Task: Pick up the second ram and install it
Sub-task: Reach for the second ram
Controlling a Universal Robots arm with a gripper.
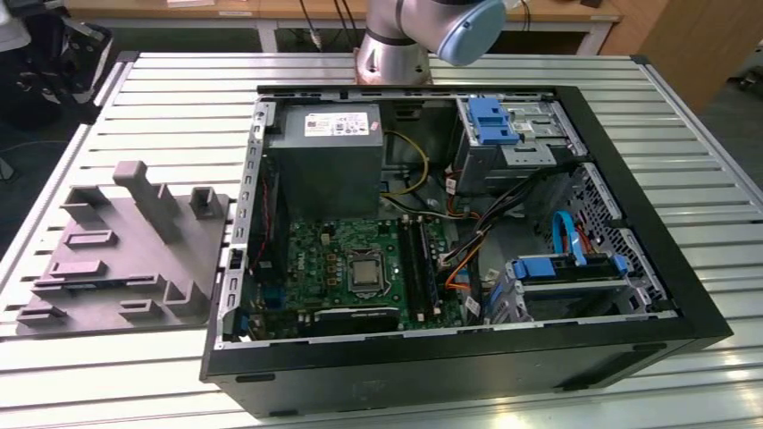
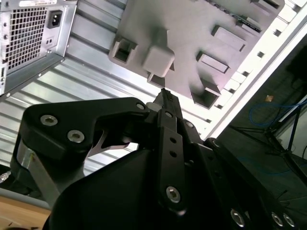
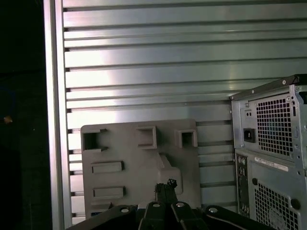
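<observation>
Currently on view, entered item by item, with places taken from the grey moulded fixture plate that lies flat on the slatted aluminium surface.

Item: second ram, a thin blue circuit-board stick. It seems to sit on edge in a slot along the plate's border farthest from the arm's base. Only a narrow blue line of it shows. Its long axis runs along that border, from the exterior view's left to its right.

Item: fingers, black and narrow. They are pressed together with nothing between them. In both wrist views they hang above the plate, over the raised block near its middle, clear of it. I judge that the stick lies outward from the tips, toward the plate's far border, with its length crosswise to that line.

Item: silver robot arm. Its base stands beyond the plate's opposite end. The arm rises out of the exterior view, so the wrist is carried high over the plate and points downward.

Item: black open computer case, just beside the plate on the exterior view's right. The long black slot strips on its green board are well apart from the plate.
</observation>
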